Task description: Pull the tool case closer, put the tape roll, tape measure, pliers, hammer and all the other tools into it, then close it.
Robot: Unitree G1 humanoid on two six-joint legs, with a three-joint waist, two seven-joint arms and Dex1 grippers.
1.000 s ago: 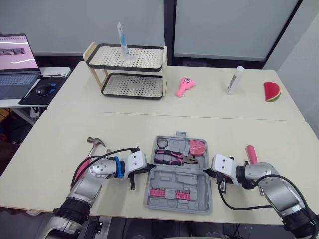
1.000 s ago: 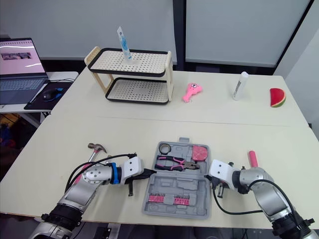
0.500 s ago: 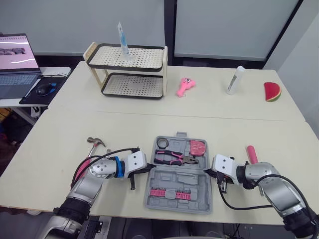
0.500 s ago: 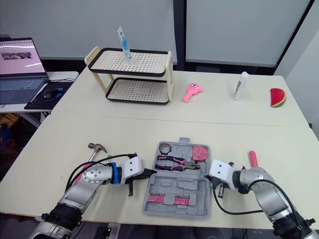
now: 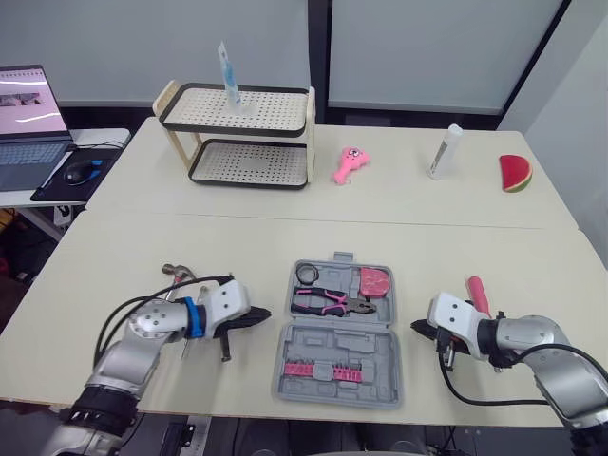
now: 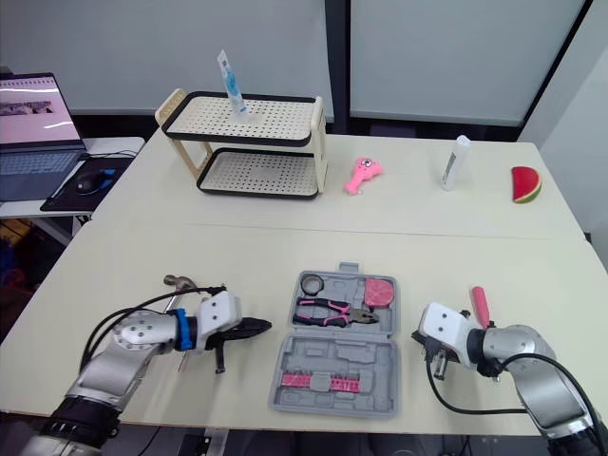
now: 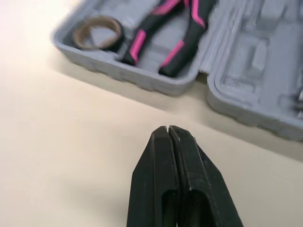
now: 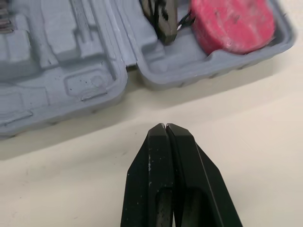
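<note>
The left claw (image 5: 262, 312), fingers pressed together, is just left of the open case (image 5: 337, 366) on the counter (image 5: 285, 237) in the head view. The right claw (image 5: 416, 327), likewise clamped on nothing, is just right of it. Tape roll (image 5: 307, 274), pliers (image 5: 332, 301) and tape measure (image 5: 376, 281) sit in the case's far half. The hammer (image 5: 177, 273) lies by the left arm. Left wrist: the joined tips point toward the pliers' handles. Right wrist: joined tips face the hinge near the tape measure.

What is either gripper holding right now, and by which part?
Nothing is held. The left gripper and the right gripper both have their jaws shut with nothing between them, one on each side of the open tool case, not touching it.
</note>
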